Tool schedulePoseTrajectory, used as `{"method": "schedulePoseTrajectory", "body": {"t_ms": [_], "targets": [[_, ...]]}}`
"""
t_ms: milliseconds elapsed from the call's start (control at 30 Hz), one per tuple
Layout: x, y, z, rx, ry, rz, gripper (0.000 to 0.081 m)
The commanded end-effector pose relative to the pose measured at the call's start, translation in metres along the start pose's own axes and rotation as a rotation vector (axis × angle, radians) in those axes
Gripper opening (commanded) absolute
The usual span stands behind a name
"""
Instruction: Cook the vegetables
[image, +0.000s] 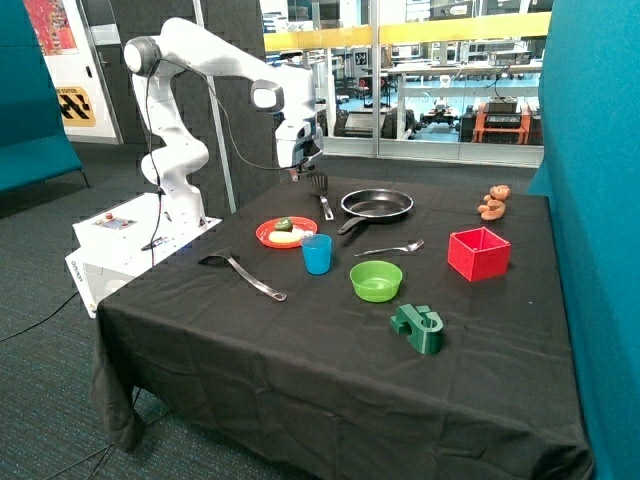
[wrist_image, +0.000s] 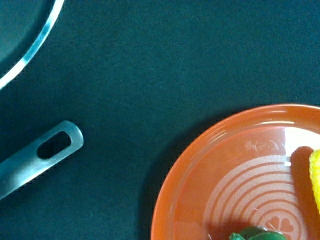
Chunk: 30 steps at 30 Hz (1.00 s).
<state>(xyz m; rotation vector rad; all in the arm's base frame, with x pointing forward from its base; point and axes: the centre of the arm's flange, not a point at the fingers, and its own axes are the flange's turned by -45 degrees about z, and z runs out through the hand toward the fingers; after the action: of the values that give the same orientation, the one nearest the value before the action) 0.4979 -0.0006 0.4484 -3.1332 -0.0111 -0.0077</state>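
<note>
The vegetables lie on an orange plate (image: 266, 235) near the table's robot-side edge: a dark green lumpy piece (image: 283, 224) and a pale yellow oval piece (image: 284, 237). A black frying pan (image: 377, 205) stands behind the plate, empty. My gripper (image: 297, 174) hangs above the table, behind the plate and beside the spatula (image: 321, 195), holding nothing that I can see. The wrist view shows the plate (wrist_image: 210, 185), with the yellow piece (wrist_image: 315, 175) and the green piece (wrist_image: 257, 234) at the picture's edges, the pan's rim (wrist_image: 30, 50) and the spatula's metal handle end (wrist_image: 50, 150).
A blue cup (image: 317, 254) stands just in front of the plate, with a green bowl (image: 376, 281) and a fork (image: 390, 248) beside it. A ladle (image: 243, 273), a red box (image: 478, 253), a green block (image: 417, 329) and a teddy bear (image: 493, 202) are also on the black cloth.
</note>
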Motion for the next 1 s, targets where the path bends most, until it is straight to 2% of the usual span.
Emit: {"method": "schedulePoseTrajectory", "body": {"t_ms": [0,33,100,167,200,267,500,900,967], "targets": [[0.002,-0.001,-0.002,-0.0074,-0.0063,-0.343,0.0808],[-0.001,-0.002,-0.001,-0.0074,-0.0064,-0.369,0.0808],[-0.003,-0.004,-0.001,-0.0073,-0.0064,-0.374,0.0808],[-0.006,-0.005,0.000,-0.0073,-0.0065,-0.384,0.0626],[-0.007,-0.005,0.001,-0.0073,-0.0065,-0.388,0.0578],[-0.010,-0.006,0.002,-0.0073,-0.0065,-0.396,0.0540],[-0.024,-0.005,0.010,-0.0072,-0.0066,-0.419,0.0529],[-0.043,0.011,0.044,-0.0073,-0.0064,-0.374,0.0560],[-0.045,0.015,0.054,-0.0074,-0.0063,-0.347,0.0566]]}}
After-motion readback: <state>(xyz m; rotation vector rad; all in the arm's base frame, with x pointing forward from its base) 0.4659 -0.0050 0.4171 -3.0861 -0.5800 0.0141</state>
